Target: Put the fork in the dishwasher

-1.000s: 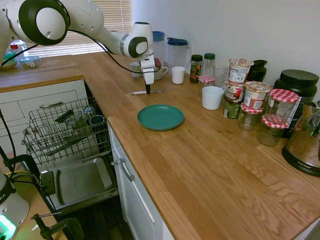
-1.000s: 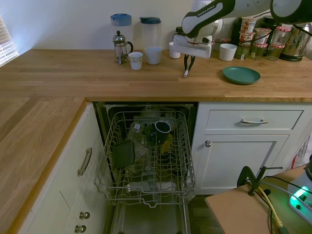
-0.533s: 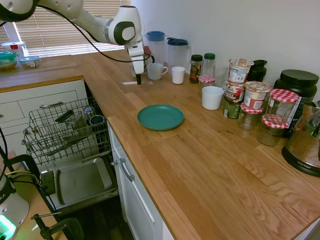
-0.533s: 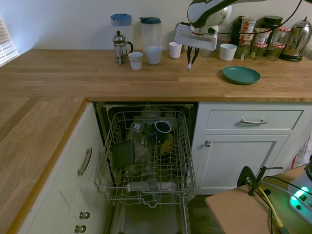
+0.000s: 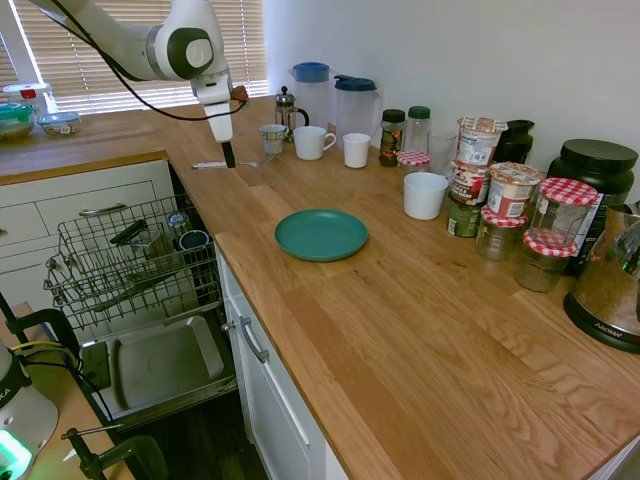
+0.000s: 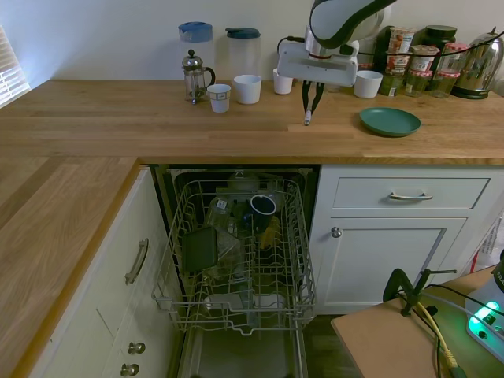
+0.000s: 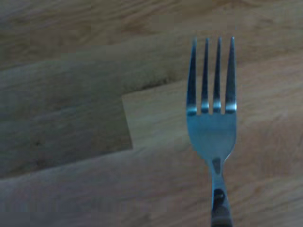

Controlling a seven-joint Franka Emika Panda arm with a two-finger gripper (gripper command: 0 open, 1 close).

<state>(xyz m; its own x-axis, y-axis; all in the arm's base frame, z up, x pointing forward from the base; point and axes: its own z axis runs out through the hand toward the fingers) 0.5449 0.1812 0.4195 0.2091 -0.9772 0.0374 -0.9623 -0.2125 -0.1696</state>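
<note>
Carrying the fork clear of the wooden counter, the gripper has its two fingers clamped where the white handle meets the metal neck, so the fork hangs in the air well above the counter's front edge, close to the corner where the counter turns. Judging from the task, it is held lifted like this so it can pass over the edge and come down to the open dishwasher, whose wire rack is pulled out directly below that stretch of counter.

The fork lies level, its long axis roughly flat and running along the counter's front edge in the first exterior view: the white handle end sticks out on the side toward the window corner, the tines toward the cups at the back. In the second exterior view the fork is seen nearly end-on, a pale tip just below the dark fingers. The wrist view shows the tines sharp and straight ahead of the camera, with bare wood grain behind them.

A grip near the middle looks balanced, so the fork seems unlikely to tip. The teal plate sits well apart, nearer the jars.
</note>
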